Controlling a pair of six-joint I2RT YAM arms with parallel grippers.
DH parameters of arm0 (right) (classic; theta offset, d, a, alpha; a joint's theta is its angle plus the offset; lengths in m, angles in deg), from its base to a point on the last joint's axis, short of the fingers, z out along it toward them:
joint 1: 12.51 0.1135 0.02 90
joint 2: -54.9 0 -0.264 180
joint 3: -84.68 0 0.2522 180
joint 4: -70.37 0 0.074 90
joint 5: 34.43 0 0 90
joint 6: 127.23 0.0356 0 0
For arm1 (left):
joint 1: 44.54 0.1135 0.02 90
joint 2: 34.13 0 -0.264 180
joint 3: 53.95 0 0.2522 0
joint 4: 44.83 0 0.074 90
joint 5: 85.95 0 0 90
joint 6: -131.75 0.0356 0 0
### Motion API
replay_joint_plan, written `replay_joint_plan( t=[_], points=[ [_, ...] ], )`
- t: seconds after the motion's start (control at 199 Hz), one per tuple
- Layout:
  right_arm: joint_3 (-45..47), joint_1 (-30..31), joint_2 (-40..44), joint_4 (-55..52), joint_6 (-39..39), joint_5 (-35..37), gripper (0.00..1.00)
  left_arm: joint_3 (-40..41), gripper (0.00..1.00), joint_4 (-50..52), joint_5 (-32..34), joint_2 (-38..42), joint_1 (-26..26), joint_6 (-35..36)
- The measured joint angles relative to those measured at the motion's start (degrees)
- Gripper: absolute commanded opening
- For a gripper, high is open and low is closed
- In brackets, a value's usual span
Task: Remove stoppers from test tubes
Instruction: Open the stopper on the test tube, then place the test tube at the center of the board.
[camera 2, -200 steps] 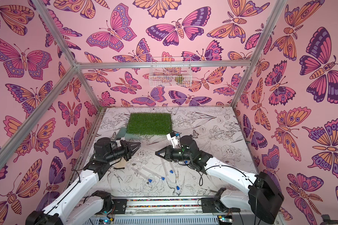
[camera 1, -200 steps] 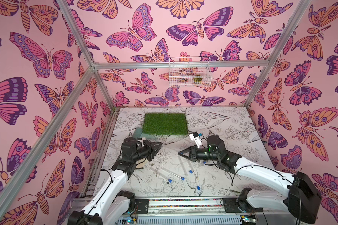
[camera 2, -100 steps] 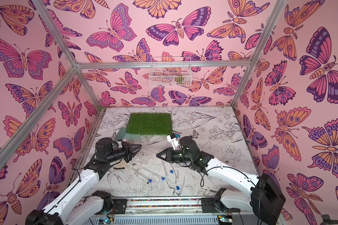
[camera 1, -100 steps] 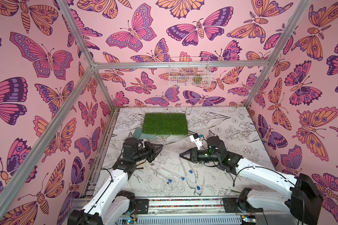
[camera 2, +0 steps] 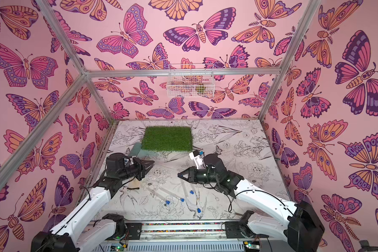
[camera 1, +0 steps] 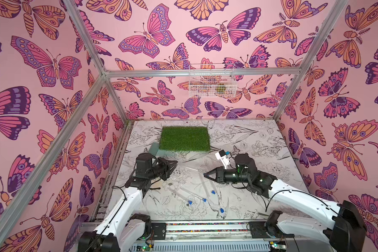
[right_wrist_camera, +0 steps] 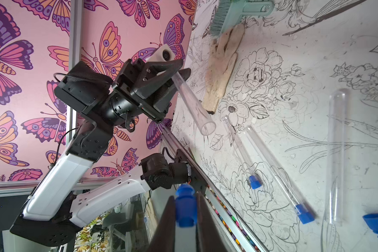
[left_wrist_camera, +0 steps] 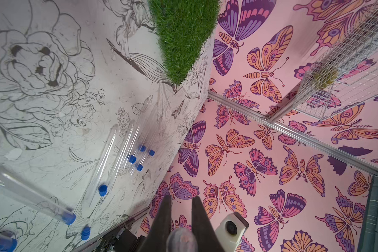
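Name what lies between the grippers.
The unstoppered test tube held by the left gripper, pointing toward the right gripper, which pinches a blue stopper; clearest in the right wrist view.

Pink walls (camera 1: 42, 113) carry purple, magenta and orange butterflies. The table (camera 1: 260, 139) is off-white with black line-drawn flowers and birds. A green grass mat (camera 1: 184, 139) lies near its far edge. Test tubes (right_wrist_camera: 336, 152) are clear, stoppers (right_wrist_camera: 303, 215) bright blue. The arms (camera 1: 303, 196) are white with black joints; left end effector (camera 1: 175, 164) and right end effector (camera 1: 205, 174) are black. The glove (right_wrist_camera: 223, 65) is cream, the brush (right_wrist_camera: 238, 11) teal.
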Motion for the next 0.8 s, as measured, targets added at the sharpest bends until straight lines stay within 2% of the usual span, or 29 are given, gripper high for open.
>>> replay_joint_plan(
  t=[0.221,0.452,0.628,0.798],
  points=[
    [-1.5,-0.2,-0.2,-7.0,-3.7,1.1,0.16,-4.7,0.0,8.4,0.0,-2.0,0.2,7.0],
    [-14.2,-0.2,-6.1,-22.4,-13.4,2.0,0.17,-12.2,0.0,23.2,-1.1,-12.1,0.2,24.3],
    [-22.9,0.0,-15.2,-31.7,-19.7,2.6,0.18,-14.5,0.0,30.6,-1.4,-18.0,0.2,33.7],
    [-33.0,2.8,-27.9,-42.1,-25.4,5.0,0.19,-18.8,0.0,34.0,-1.4,-24.7,0.2,40.1]
  ],
)
